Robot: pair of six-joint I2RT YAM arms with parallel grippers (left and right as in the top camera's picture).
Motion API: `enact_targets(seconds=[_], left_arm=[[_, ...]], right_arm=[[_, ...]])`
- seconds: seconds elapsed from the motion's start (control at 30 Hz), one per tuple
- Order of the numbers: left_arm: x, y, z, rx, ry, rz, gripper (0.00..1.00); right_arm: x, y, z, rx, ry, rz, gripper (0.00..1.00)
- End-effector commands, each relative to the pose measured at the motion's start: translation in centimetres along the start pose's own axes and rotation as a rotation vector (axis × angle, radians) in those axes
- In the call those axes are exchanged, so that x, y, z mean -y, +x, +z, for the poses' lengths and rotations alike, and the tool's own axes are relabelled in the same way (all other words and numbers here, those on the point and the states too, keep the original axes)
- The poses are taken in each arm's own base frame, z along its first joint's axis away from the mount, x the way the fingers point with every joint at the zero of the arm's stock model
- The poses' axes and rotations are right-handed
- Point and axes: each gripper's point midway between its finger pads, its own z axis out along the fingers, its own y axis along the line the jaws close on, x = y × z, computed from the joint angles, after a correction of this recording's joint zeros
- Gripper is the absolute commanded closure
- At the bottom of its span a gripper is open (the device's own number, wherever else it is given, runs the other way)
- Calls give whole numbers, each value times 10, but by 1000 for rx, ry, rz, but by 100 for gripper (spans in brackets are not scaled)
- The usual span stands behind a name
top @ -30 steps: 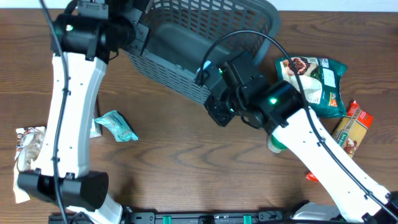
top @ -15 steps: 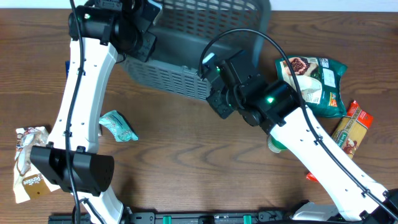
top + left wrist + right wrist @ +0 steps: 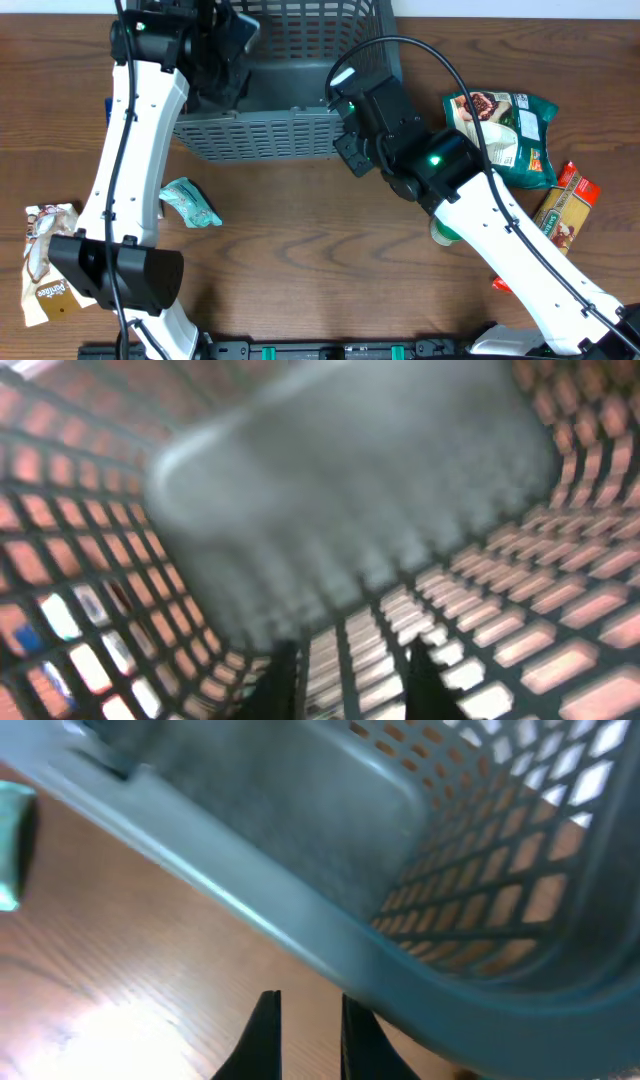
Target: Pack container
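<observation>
Two packets are lying to the left of the container (image 3: 260, 135) and nearer me than it: a white snack packet (image 3: 45, 262) far out, and a teal packet (image 3: 190, 201) closer in. My left gripper (image 3: 350, 665) is hanging at the container's left end, looking into its inside. Its fingers are standing a little apart with blurred lattice showing between them, and I am seeing nothing pinched there.

The container is sitting open side up on the table between my two grippers, with nothing showing in it. I am judging it light for its bulk, stiff along the thick rim and springier in the slotted walls. It looks apt to slide or tip on the smooth wood if pushed high up. I should be gripping it at the rim, with a wall between the fingers, ideally at both ends.

My right gripper (image 3: 305, 1008) is hovering just outside the container's near right corner, its fingers a narrow slit apart on nothing but bare wood. Right of the container, a green bag (image 3: 505, 125) and then a red-and-yellow box (image 3: 566, 205) are lying.
</observation>
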Motion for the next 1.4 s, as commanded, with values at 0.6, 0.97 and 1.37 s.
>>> enact_targets(seconds=[0.6, 0.97, 1.37], left_arm=[[-76, 70, -191, 271, -424, -573, 8], [-143, 130, -199, 222, -546, -936, 5], [-170, 149, -187, 163, -576, -1017, 5]], right_arm=[[75, -104, -109, 474, 39, 420, 96], [109, -104, -25, 359, 9, 487, 99], [117, -102, 40, 263, 7, 443, 99]])
